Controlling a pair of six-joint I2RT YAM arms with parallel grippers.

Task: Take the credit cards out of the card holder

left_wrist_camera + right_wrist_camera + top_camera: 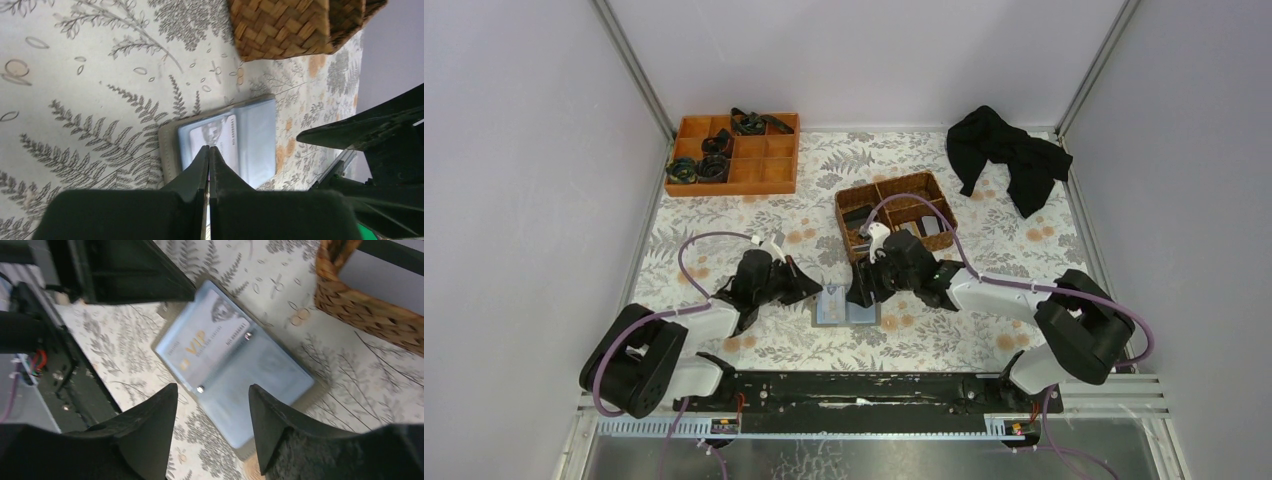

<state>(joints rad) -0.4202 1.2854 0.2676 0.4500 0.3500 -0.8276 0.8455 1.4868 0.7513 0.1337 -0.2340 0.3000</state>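
Note:
The card holder (846,307) lies open and flat on the patterned cloth between my two grippers. It is pale blue-grey, and its left panel holds a pale card marked VIP (205,340) under clear plastic; this card also shows in the left wrist view (216,139). My left gripper (209,148) is shut, its tips just over the holder's (252,137) left panel, with nothing seen between them. My right gripper (212,390) is open and empty above the holder's (260,375) right panel. Dark and grey cards (894,215) lie in the wicker basket.
The brown wicker basket (939,198) stands just behind the holder, and it also shows in the left wrist view (295,25) and the right wrist view (360,310). An orange divided tray (764,170) with black items sits at the back left. A black cloth (1009,150) lies at the back right.

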